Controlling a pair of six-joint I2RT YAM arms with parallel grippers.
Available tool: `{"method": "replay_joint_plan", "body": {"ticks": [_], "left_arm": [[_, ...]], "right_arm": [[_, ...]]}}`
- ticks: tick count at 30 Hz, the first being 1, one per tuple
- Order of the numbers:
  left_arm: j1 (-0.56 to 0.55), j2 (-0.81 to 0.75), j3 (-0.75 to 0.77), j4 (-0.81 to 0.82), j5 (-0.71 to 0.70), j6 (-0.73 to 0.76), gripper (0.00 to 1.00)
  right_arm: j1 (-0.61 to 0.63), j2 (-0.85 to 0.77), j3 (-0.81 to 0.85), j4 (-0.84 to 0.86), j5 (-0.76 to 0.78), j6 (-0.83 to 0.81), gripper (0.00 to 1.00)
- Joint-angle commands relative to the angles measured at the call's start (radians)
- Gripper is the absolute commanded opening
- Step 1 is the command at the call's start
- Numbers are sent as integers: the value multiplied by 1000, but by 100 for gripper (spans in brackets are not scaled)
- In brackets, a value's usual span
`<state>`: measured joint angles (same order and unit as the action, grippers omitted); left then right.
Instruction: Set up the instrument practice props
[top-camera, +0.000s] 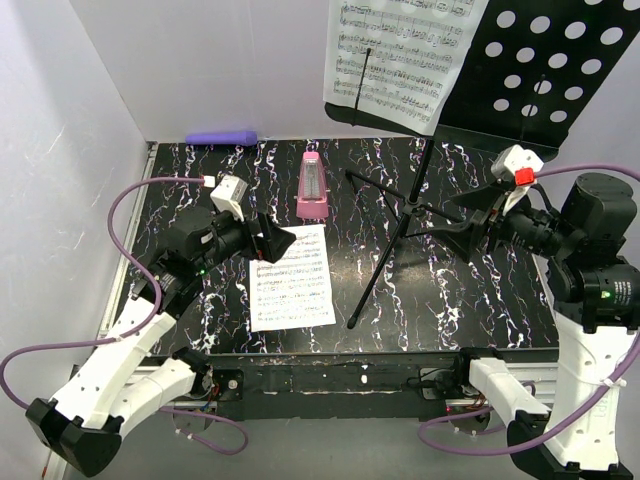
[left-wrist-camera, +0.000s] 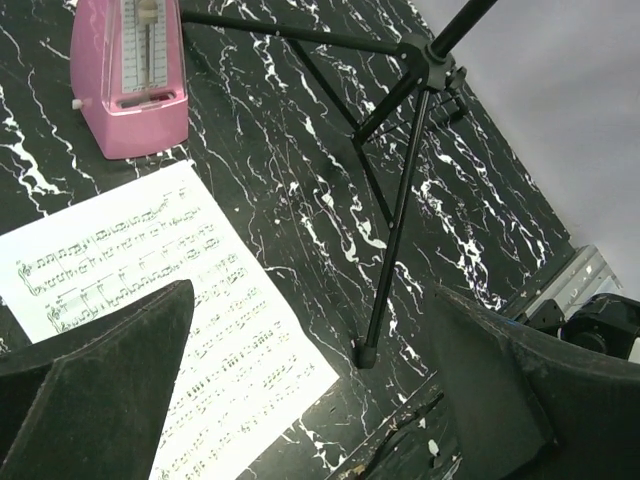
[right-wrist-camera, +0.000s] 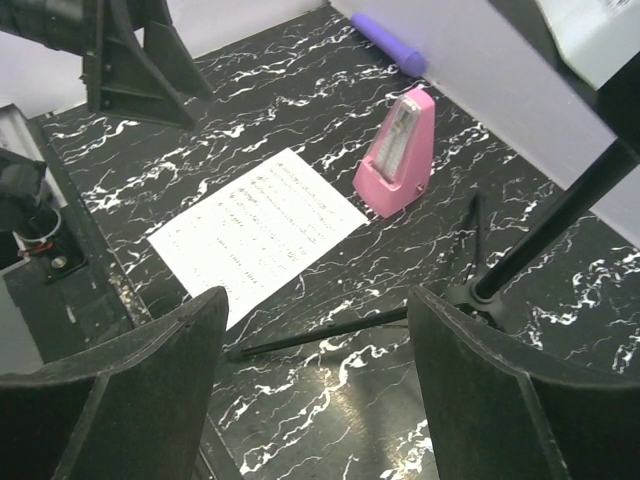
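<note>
Music stand upright, centre-right on table, first sheet resting on its desk. Second sheet flat on table, left of stand legs. Pink metronome just behind it. I see left gripper above second sheet's far edge, jaws spread, empty. Right gripper near stand pole, jaws spread, empty.

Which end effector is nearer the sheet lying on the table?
Left. The left end effector hovers over the far edge of the sheet; the right end effector is off to its right, past the stand.
</note>
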<state>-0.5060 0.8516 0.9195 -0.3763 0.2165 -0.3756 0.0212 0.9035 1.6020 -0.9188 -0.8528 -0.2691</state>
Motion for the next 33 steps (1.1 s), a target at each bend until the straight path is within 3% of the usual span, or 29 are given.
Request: {"method": "replay_joint_plan", "body": {"ticks": [1,17,21,26,33], "left_arm": [[11,-22,-31,10,-9,-8,98],[35,-31,-132,25,-49,-87,98],[84,-26,-230,56,-74,-219,98],[239,-49,-396,163,44,-396,98],[274,193,-335,-59,-40,-427,98]], "right_arm": [[-9,-28,-42,32,-68,-9,80],[-49,-90,-235,78,-100,1,82],[-56,-129,-437,185,-123,11,83],[-60,-166,-798,402,-175,-4,80],[-60,-141,-922,482,-195,-47,82]]}}
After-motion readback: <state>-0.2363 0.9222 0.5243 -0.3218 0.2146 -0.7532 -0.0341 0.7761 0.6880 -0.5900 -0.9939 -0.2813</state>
